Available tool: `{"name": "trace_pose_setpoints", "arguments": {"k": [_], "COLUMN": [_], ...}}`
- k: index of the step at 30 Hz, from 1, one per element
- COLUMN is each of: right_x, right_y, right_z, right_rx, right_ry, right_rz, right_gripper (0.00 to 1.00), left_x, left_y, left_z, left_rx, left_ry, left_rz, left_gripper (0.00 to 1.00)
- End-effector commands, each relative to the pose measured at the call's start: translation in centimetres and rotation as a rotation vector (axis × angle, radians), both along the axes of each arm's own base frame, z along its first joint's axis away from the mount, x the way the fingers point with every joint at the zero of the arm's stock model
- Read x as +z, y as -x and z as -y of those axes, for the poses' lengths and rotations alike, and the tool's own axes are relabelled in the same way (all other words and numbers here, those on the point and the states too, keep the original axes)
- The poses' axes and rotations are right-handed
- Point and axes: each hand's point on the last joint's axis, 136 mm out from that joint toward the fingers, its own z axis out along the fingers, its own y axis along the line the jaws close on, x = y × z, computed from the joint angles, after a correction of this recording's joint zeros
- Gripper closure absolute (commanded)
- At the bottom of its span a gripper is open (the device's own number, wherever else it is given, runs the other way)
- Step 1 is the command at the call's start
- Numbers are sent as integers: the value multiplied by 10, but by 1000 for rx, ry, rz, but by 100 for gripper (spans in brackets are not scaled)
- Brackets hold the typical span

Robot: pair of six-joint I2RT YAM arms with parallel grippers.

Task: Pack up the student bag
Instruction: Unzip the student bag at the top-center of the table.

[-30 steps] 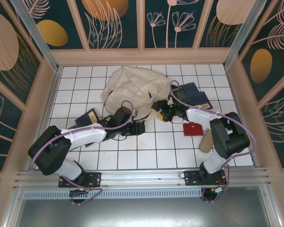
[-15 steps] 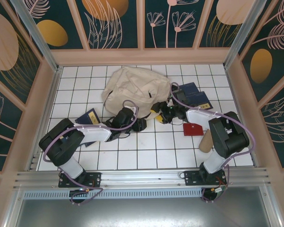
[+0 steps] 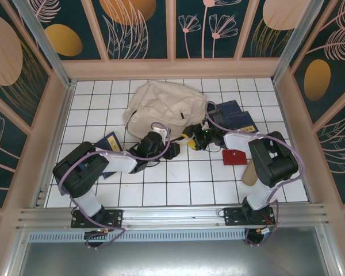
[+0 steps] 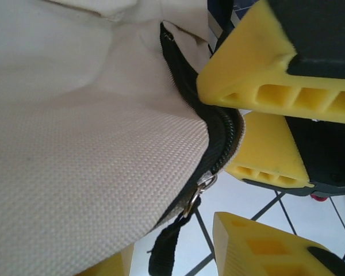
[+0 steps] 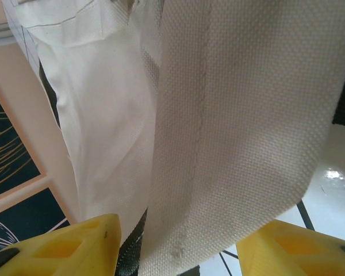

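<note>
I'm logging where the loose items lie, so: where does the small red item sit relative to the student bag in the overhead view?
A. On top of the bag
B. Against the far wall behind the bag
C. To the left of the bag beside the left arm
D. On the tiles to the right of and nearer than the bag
D: the small red item lies flat on the white tiles, right of and nearer than the student bag.

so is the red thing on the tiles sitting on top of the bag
No, the red item lies flat on the white tiles near the right arm, apart from the student bag.

White-black arms, purple cables, yellow claw fingers [image 4: 259, 86].
</note>
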Motion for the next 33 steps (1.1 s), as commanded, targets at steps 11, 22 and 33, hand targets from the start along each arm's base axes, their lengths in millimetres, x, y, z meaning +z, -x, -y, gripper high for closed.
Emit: {"name": "trace_pose_setpoints", "arguments": {"k": [11,22,33], "right_x": [-10,-16,3], "right_y": [-3,-12,-10], "right_z": [-1,8,-3], "right_rx": [-23,-67,-31], "right_ry": [1,62,-21], "right_rz": [-19,4,12], "right_gripper": [56,80,80], "left_x": [19,18,10], "left_y": [8,12,16], "left_z": [-1,-13,6], "left_rx": [-84,-53,-93], "left_ry": [25,-14,77], "left_rz": [164,144,58], "left_gripper": [75,100,58]}}
